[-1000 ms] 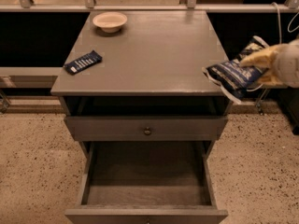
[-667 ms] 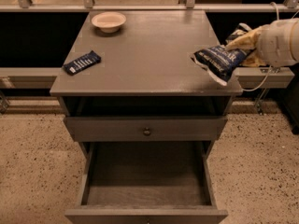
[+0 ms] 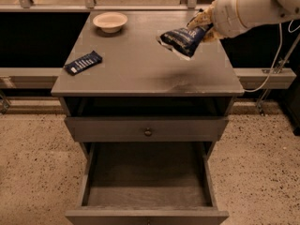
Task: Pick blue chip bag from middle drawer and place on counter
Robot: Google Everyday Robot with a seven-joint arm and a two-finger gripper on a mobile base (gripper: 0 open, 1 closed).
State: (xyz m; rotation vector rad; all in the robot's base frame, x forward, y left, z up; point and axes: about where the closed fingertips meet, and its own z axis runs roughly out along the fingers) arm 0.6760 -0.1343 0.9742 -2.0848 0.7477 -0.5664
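The blue chip bag [image 3: 183,40] is a dark navy foil bag with white lettering. It hangs in the air above the right part of the counter [image 3: 140,69], tilted down to the left. My gripper [image 3: 205,26] comes in from the upper right on a white arm and is shut on the bag's upper right end. The middle drawer [image 3: 147,182] stands pulled open below, and its grey floor and inner walls are bare.
A slim dark blue bar wrapper [image 3: 83,62] lies on the counter's left side. A small cream bowl [image 3: 110,20] sits at the back left. A shut drawer front with a round knob [image 3: 148,131] is above the open drawer. Speckled floor surrounds the cabinet.
My gripper has carried the bag up and to the left, from beside the counter's right edge to a spot over the counter's right part.
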